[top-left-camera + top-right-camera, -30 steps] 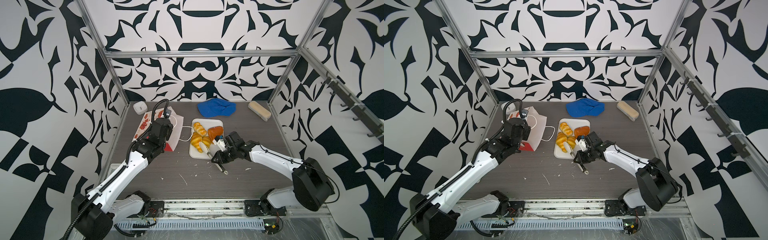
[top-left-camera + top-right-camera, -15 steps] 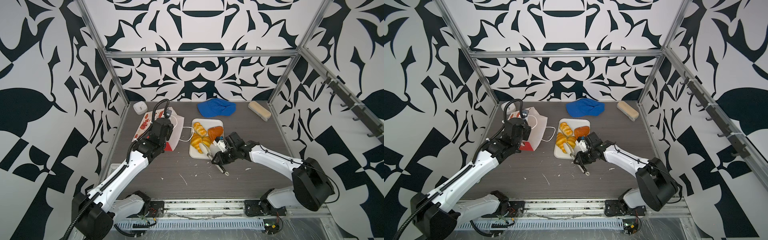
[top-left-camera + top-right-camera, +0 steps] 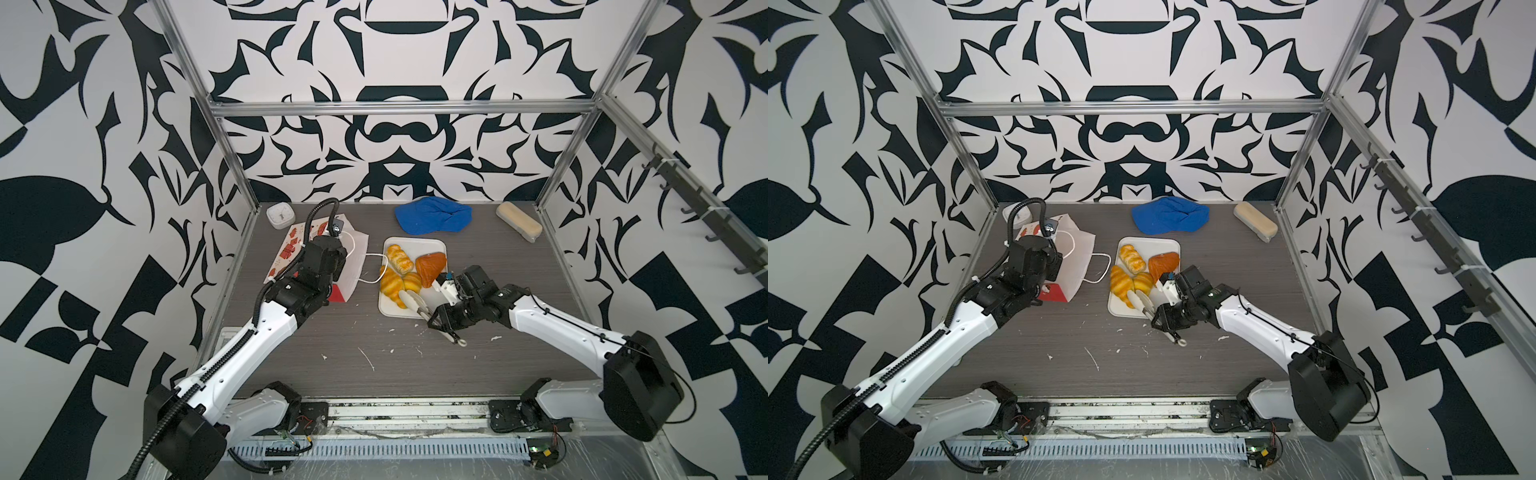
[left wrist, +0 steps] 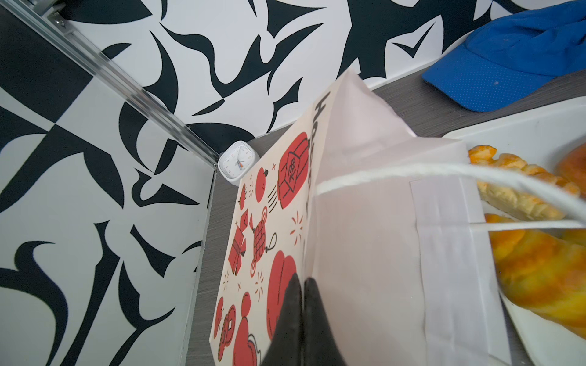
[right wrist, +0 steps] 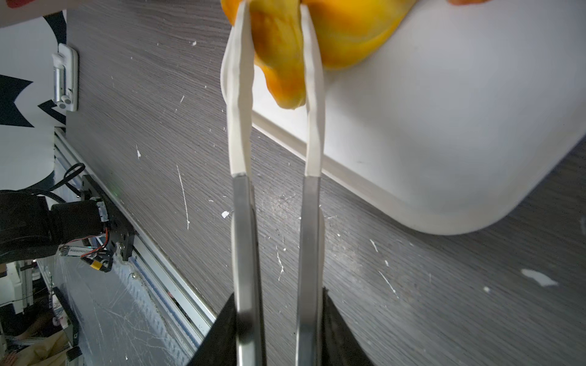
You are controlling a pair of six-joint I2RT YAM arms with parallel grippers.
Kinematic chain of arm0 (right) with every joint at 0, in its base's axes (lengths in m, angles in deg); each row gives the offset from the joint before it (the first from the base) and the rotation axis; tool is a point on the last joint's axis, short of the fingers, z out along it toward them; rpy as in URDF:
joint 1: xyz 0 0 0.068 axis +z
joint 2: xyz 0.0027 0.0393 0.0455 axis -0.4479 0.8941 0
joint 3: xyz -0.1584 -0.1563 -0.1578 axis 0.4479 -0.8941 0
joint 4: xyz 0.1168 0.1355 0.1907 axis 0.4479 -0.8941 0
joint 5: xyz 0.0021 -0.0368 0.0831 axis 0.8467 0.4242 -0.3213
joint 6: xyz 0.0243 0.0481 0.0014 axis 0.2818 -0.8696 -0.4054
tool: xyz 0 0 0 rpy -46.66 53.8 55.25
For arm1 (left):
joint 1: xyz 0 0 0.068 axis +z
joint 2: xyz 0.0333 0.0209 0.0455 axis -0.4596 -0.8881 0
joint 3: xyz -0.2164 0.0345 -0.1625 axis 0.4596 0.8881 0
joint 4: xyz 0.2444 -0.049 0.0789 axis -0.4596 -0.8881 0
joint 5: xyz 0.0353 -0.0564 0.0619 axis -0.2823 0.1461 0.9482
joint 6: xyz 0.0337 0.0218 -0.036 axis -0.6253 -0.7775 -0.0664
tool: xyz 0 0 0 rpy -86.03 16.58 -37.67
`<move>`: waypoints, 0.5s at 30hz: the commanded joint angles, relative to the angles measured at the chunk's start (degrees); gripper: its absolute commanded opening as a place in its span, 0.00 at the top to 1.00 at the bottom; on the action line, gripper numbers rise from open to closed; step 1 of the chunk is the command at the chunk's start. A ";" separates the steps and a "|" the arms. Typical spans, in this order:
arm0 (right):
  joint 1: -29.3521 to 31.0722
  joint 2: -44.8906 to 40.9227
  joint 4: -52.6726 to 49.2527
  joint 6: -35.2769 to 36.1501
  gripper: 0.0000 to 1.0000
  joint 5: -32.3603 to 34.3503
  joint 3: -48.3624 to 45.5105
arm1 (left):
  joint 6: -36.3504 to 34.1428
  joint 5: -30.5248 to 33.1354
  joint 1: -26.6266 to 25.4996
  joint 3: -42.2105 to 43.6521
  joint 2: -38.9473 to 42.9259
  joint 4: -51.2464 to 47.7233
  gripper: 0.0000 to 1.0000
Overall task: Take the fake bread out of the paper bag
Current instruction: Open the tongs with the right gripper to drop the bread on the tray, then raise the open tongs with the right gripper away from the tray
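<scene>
The paper bag (image 3: 353, 253) (image 3: 1077, 257) stands at the back left, white lining showing, cord handle trailing toward the tray. My left gripper (image 4: 302, 285) is shut on the bag's (image 4: 364, 221) rim wall. On the white tray (image 3: 415, 245) (image 3: 1150, 245) lie fake bread pieces: a braided loaf (image 3: 400, 257), a brown pastry (image 3: 431, 268) and two yellow croissants (image 3: 390, 282) (image 3: 411, 282). My right gripper (image 3: 440, 322) (image 5: 279, 304), part open, holds metal tongs (image 3: 415, 305) (image 5: 242, 206). Their white tips flank one croissant's (image 5: 279, 63) end on the tray (image 5: 444, 126).
A blue cap (image 3: 432, 216) and a beige block (image 3: 519, 222) lie along the back wall. A small white clock (image 3: 280, 214) (image 4: 237, 161) sits in the back left corner behind the bag. White crumbs dot the dark table in front of the tray.
The tongs' tips look slightly wider apart around the croissant. Both arms have stayed almost where they were.
</scene>
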State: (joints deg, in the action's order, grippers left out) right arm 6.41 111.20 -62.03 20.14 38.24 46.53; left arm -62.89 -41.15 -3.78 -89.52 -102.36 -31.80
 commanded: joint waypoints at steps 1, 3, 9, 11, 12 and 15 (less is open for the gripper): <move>-0.44 -2.48 -2.06 0.21 0.60 3.19 0.88 | 0.89 -0.49 0.20 0.20 -0.59 0.96 1.00; -0.71 -3.32 -3.27 0.53 0.60 4.93 1.13 | 0.89 -0.66 0.19 0.21 -0.63 0.95 1.00; -1.37 -4.97 -3.15 0.50 0.60 5.60 1.57 | 0.98 -1.11 0.20 0.22 -0.80 1.02 1.00; -1.45 -5.45 -3.24 0.61 0.60 5.63 1.90 | 0.98 -1.26 0.19 0.24 -0.83 0.99 1.00; -1.46 -5.94 -3.31 0.67 0.60 5.67 1.94 | 0.98 -1.28 0.19 0.20 -0.77 0.95 1.00; -1.48 -8.37 -3.67 0.78 0.60 6.14 2.55 | 0.98 -1.38 0.20 0.11 -0.96 0.69 1.00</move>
State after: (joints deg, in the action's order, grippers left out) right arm 5.23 106.13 -65.90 20.36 43.55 46.53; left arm -62.70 -42.06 -3.78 -89.52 -103.04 -31.85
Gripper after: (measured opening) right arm 0.397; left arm 0.046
